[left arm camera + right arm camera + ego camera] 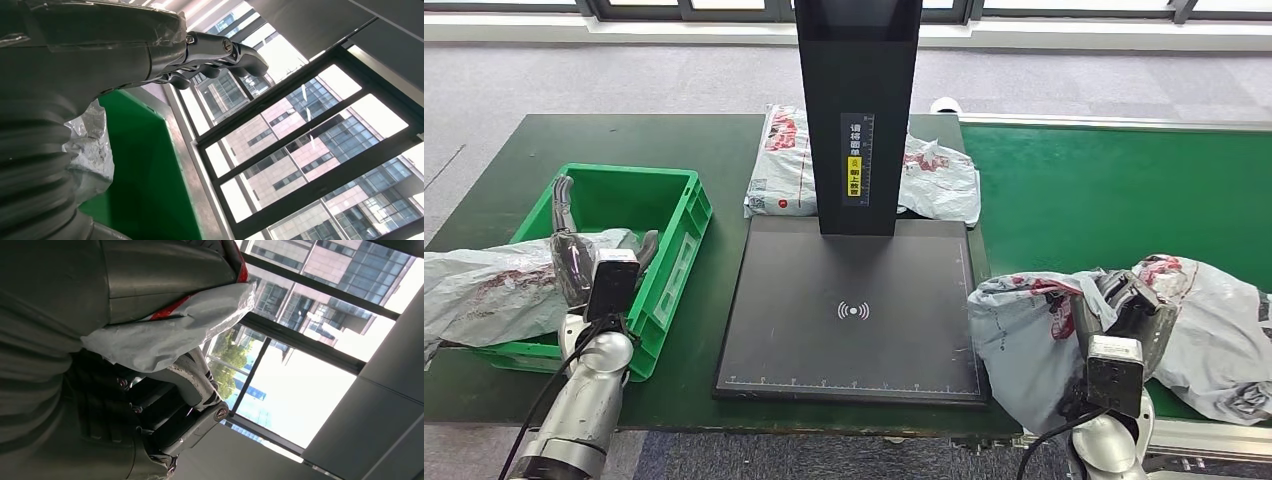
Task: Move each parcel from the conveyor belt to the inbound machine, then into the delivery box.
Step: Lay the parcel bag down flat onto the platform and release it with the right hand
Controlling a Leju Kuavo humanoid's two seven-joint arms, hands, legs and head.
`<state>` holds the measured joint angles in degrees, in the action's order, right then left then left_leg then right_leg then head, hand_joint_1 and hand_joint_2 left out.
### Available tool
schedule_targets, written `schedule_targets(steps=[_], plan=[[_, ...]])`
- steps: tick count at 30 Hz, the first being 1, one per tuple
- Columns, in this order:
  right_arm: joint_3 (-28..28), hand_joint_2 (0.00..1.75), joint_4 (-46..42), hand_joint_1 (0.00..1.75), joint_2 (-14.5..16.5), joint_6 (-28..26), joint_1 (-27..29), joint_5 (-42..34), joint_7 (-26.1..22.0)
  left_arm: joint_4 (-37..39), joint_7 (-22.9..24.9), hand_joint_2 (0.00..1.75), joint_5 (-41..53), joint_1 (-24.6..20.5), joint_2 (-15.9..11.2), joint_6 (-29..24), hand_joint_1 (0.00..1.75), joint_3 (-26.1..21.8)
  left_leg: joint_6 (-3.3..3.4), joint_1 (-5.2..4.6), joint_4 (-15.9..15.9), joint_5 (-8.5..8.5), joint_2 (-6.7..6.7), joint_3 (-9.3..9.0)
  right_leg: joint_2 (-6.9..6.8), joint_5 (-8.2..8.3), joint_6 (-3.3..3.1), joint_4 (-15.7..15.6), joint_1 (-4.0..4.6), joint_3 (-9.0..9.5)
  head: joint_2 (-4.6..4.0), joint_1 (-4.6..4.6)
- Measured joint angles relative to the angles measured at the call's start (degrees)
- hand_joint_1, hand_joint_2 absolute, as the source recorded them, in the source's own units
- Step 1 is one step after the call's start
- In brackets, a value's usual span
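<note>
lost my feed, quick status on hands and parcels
Left hand is open above a grey parcel over the green crate. Right hand grips a parcel at the conveyor's edge. Scanner plate bare; another parcel behind its post.

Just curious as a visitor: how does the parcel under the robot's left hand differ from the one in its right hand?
The left parcel hangs over the green crate, while the right parcel is at the conveyor belt. The left parcel looks flatter and the right parcel bulkier. Both are crinkled grey bags with red print, only the right one held by a hand.
</note>
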<state>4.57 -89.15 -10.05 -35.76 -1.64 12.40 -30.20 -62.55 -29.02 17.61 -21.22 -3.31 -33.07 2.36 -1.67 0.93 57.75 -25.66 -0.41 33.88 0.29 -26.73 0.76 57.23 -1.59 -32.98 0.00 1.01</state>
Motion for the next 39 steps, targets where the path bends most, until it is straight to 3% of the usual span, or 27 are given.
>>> schedule_targets(steps=[3, 6, 8, 11, 18, 30, 31, 32, 35, 36, 39], plan=[[0.7, 1.75, 2.1, 1.75, 1.9, 5.0, -4.1, 5.8, 4.0, -1.0, -2.7, 1.75, -3.1, -0.5, 0.5, 0.3, 0.00, 0.0, -0.06, 0.04, 0.0, 0.03, 0.18, 0.60, 0.15, 0.12, -0.11, 0.2, 0.06, -0.13, 0.00, -0.05], [7.1, 1.75, 16.3, 1.75, 12.1, 11.9, -22.9, 18.4, 13.8, -3.1, -2.2, 1.75, -5.6, -5.6, 2.4, -0.1, 0.00, 1.1, -0.27, 0.15, 0.1, 0.40, 1.40, 1.15, 1.33, 0.81, -0.37, 0.5, 0.16, -1.40, 0.00, -0.02], [15.3, 1.75, 26.0, 1.75, 18.3, 10.2, -33.6, 19.1, 15.5, -4.0, -0.6, 1.75, -5.5, -9.1, 3.6, -0.5, 0.00, 2.9, -0.35, 0.17, 0.1, 0.87, 1.44, 1.12, 1.41, 1.11, -0.39, 0.5, 0.16, -1.87, 0.00, 0.03], [24.4, 1.75, 34.1, 1.75, 23.1, 7.8, -41.7, 15.9, 15.9, -4.8, -0.9, 1.75, -5.8, -10.5, 4.5, -0.6, 0.00, 4.1, -0.53, 0.30, 0.0, 1.22, 0.56, 1.13, 0.60, 1.11, -0.56, 0.5, 0.28, -1.72, 0.00, 0.08], [31.2, 1.75, 40.6, 1.75, 25.3, 7.7, -46.8, 15.4, 16.6, -5.5, -1.7, 1.75, -6.3, -10.6, 4.4, -0.7, 0.00, 4.2, -0.56, 0.37, 0.0, 1.22, 0.09, 1.35, 0.10, 1.00, -0.64, 0.5, 0.38, -1.61, 0.00, 0.01], [34.4, 1.75, 44.8, 1.75, 29.2, 9.3, -49.9, 17.3, 19.2, -5.8, -1.9, 1.75, -6.2, -10.6, 4.5, -1.0, 0.00, 4.2, -0.54, 0.35, 0.0, 1.20, 0.04, 1.40, 0.03, 1.02, -0.61, 0.5, 0.36, -1.63, 0.00, 0.02], [34.6, 1.75, 45.0, 1.68, 29.4, 9.4, -50.0, 17.4, 19.3, -5.8, -1.9, 1.75, -6.2, -10.6, 4.5, -1.0, 0.00, 4.2, -0.54, 0.35, 0.0, 1.20, 0.04, 1.41, 0.03, 1.02, -0.61, 0.5, 0.36, -1.63, 0.00, 0.02], [34.7, 1.75, 45.3, 1.24, 29.6, 9.7, -50.1, 17.5, 19.3, -5.8, -1.9, 1.75, -6.2, -10.6, 4.5, -1.0, 0.00, 4.2, -0.54, 0.35, 0.0, 1.20, 0.03, 1.41, 0.03, 1.02, -0.61, 0.5, 0.36, -1.63, 0.00, 0.02], [35.0, 0.44, 46.4, 0.00, 30.0, 11.3, -50.2, 17.9, 20.4, -5.9, -1.9, 1.75, -6.1, -10.6, 4.5, -1.0, 0.00, 4.1, -0.54, 0.35, 0.0, 1.20, 0.03, 1.41, 0.03, 1.02, -0.61, 0.5, 0.36, -1.62, 0.00, 0.02], [35.3, 0.00, 46.9, 0.00, 30.1, 12.5, -50.4, 18.2, 21.4, -6.0, -1.9, 1.75, -6.0, -10.5, 4.5, -1.1, 0.00, 4.0, -0.54, 0.35, 0.0, 1.20, 0.03, 1.41, 0.03, 1.02, -0.61, 0.5, 0.36, -1.62, 0.00, 0.02], [36.2, 0.00, 48.5, 0.00, 30.1, 15.6, -50.6, 18.9, 23.7, -6.3, -1.9, 1.75, -5.8, -10.2, 4.4, -1.1, 0.00, 3.7, -0.54, 0.35, 0.0, 1.20, 0.03, 1.41, 0.03, 1.02, -0.61, 0.5, 0.36, -1.62, 0.00, 0.02]])
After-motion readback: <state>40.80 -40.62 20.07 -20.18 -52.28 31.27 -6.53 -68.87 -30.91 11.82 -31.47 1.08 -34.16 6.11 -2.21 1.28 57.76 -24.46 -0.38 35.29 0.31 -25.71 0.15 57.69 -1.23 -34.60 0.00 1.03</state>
